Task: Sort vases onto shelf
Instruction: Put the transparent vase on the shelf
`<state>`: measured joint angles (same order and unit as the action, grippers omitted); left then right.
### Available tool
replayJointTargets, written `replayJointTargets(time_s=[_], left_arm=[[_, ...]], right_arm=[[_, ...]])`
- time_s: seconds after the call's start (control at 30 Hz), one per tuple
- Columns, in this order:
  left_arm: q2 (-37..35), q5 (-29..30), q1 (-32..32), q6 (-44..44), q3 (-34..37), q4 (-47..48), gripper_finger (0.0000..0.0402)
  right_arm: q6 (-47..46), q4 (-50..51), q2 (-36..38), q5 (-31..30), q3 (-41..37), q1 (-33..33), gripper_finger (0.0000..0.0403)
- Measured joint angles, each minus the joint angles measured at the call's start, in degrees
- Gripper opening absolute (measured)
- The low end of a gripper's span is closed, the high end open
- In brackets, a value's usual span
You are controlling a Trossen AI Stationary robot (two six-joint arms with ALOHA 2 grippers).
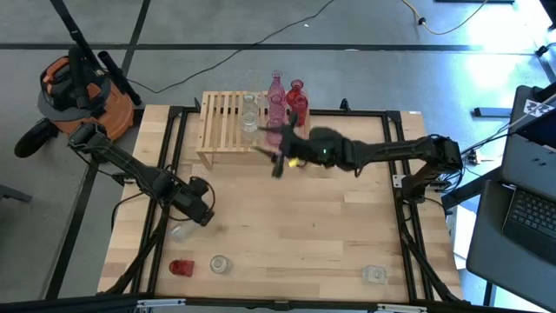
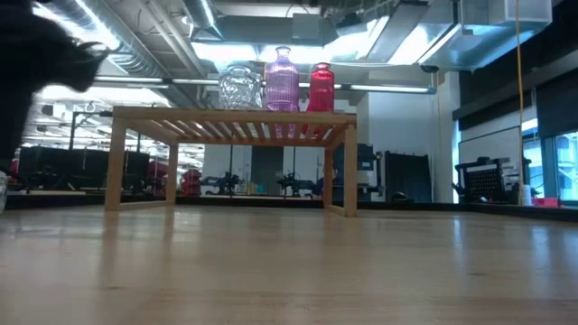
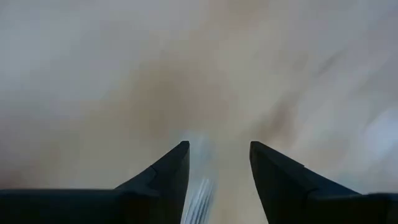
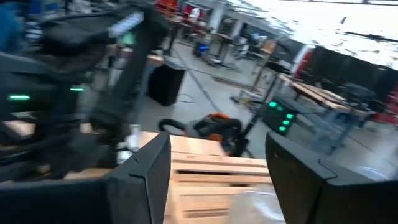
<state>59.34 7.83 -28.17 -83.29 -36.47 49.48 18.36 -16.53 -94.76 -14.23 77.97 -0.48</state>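
The shelf (image 1: 228, 122) (image 2: 233, 126) stands at the table's far edge. On its slatted top, toward its right end, a clear vase (image 2: 239, 88), a tall pink vase (image 2: 282, 81) and a red vase (image 2: 321, 88) stand upright. My right gripper (image 1: 280, 162) (image 4: 217, 174) hovers open just in front of the shelf's right end, pointing level, with nothing between its fingers. My left gripper (image 1: 198, 209) (image 3: 219, 149) is open near the table's left edge, pointing steeply down over a clear vase (image 1: 181, 231) (image 3: 199, 196) on the tabletop. That vase shows blurred between the fingers.
Near the table's front edge are a squat red vase (image 1: 181, 267) on its side, a clear vase (image 1: 219, 263) and, to the right, another clear vase (image 1: 375, 275). An orange machine (image 1: 74, 91) sits off the table's far left corner. A laptop (image 1: 530, 213) is off the right side.
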Motion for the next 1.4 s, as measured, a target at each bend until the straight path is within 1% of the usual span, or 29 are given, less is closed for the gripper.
replayJointTargets(time_s=[0.07, 0.13, 0.2, 0.3, 0.37, 0.47, 0.57, 0.7, 0.87, 0.93, 1.0, 1.1, 1.23, 1.33, 1.4], left_arm=[[0.0, -6.3, -0.9, -2.4, 0.0, 2.4, 0.0162], [-0.1, -10.3, -1.8, -3.7, 0.0, 3.5, 0.0162], [-0.2, -12.8, -2.5, -4.5, 0.0, 3.6, 0.0162], [-0.2, -13.3, -3.6, -4.6, 0.0, 3.1, 0.0162], [0.0, -13.1, -4.3, -3.0, 0.0, 3.0, 0.0162], [1.2, -11.9, -5.4, 1.0, 0.0, 3.2, 0.0164], [3.0, -12.4, -6.2, 1.4, 0.7, 2.8, 0.0175], [5.5, -16.9, -6.5, 1.2, 2.5, -0.9, 0.0207], [9.1, -17.6, -6.6, 1.3, 3.7, -7.0, 0.0258], [10.7, -17.9, -6.6, 1.3, 4.3, -10.2, 0.0272], [12.9, -20.0, -6.5, 1.2, 5.2, -13.2, 0.0278], [16.9, -23.2, -6.4, 0.7, 6.7, -15.2, 0.0278], [19.7, -24.2, -6.3, -0.4, 6.5, -15.4, 0.0261], [18.9, -21.8, -5.8, -0.4, 5.1, -14.1, 0.0233], [17.5, -19.0, -5.6, -0.4, 3.6, -13.5, 0.023]], right_arm=[[0.0, 0.5, 0.0, -0.6, 0.0, 2.1, 0.021], [0.0, 0.8, 0.0, -1.3, 0.0, 3.9, 0.0211], [0.1, 2.1, 0.0, -2.0, 0.0, 5.2, 0.0211], [0.2, 4.6, 0.0, -3.5, 0.0, 6.3, 0.0211], [0.1, 5.8, 0.0, -3.6, 0.0, 6.3, 0.0211], [-0.1, 7.1, 0.0, -2.4, 0.0, 6.3, 0.0211], [-0.2, 7.0, 0.0, -1.1, 0.0, 6.3, 0.0211], [-0.1, 7.1, 0.0, -0.1, 0.0, 6.6, 0.0211], [-0.1, 8.0, 0.0, 0.7, 0.0, 7.8, 0.0211], [-0.1, 8.2, 0.0, 0.9, 0.0, 8.1, 0.0211], [0.0, 9.3, 0.0, 1.4, 0.0, 8.1, 0.0211], [-0.1, 11.1, 0.0, 3.1, 0.0, 8.1, 0.0211], [-0.7, 12.6, 0.0, 4.7, 0.0, 8.1, 0.0211], [-1.8, 12.9, 0.0, 6.8, 0.0, 8.1, 0.0211], [-2.0, 13.0, 0.0, 7.4, 0.0, 8.1, 0.0211]])
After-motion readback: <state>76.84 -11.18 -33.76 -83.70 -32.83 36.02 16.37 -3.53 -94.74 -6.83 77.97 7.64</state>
